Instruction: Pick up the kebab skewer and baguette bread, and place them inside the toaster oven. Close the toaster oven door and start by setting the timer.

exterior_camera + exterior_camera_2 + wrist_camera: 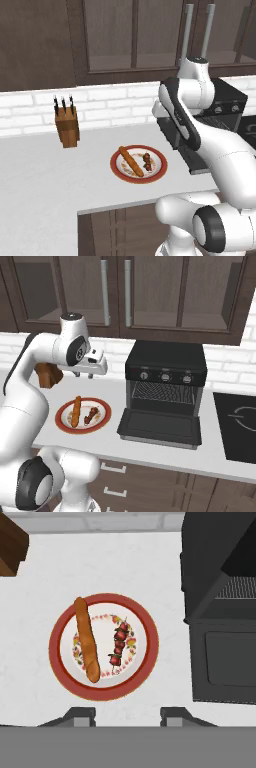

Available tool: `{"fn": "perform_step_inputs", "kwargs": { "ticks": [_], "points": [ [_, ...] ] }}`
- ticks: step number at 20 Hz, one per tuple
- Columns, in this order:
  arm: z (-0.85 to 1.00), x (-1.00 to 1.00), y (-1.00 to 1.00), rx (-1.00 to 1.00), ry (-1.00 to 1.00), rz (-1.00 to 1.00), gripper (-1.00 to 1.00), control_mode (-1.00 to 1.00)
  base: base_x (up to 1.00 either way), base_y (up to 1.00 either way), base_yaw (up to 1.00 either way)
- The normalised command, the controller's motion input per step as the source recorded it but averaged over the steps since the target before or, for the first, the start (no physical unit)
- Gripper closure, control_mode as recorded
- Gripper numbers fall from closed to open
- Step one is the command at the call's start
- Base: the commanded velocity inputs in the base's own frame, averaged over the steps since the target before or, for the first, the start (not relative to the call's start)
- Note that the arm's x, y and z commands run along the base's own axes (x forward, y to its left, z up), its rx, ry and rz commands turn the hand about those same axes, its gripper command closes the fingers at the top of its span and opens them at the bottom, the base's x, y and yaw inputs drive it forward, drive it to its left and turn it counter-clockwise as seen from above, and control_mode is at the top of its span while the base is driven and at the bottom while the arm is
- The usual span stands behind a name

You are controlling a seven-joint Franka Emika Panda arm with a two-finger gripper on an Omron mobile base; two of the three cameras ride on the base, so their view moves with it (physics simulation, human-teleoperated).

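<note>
The gripper (pixel 125 714) hangs high over the plate (pixel 60 662) with its jaws apart and empty, and since the kebab skewer (pixel 119 647) lies close beside the baguette bread (pixel 86 639), a careless descent might nudge the loaf

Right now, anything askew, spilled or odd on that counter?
Nothing stands out. Baguette bread and kebab skewer lie side by side on the red-rimmed plate; toaster oven door hangs open, as loading needs; knife block stands upright.
</note>
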Motion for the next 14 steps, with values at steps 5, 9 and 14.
{"fn": "perform_step_inputs", "kwargs": {
  "ticks": [5, 9, 14],
  "points": [
    [-0.04, -0.34, -0.38, 0.0, -0.08, 0.0, -1.0, -1.0, 0.0, 0.0, 0.0],
    [0.0, -0.86, -0.93, 0.0, -0.07, 0.0, -1.0, -1.0, 0.0, 0.0, 0.0],
    [-0.16, -0.66, -0.94, 0.0, -0.17, 0.0, -1.0, -1.0, 0.0, 0.0, 0.0]
  ]
}}
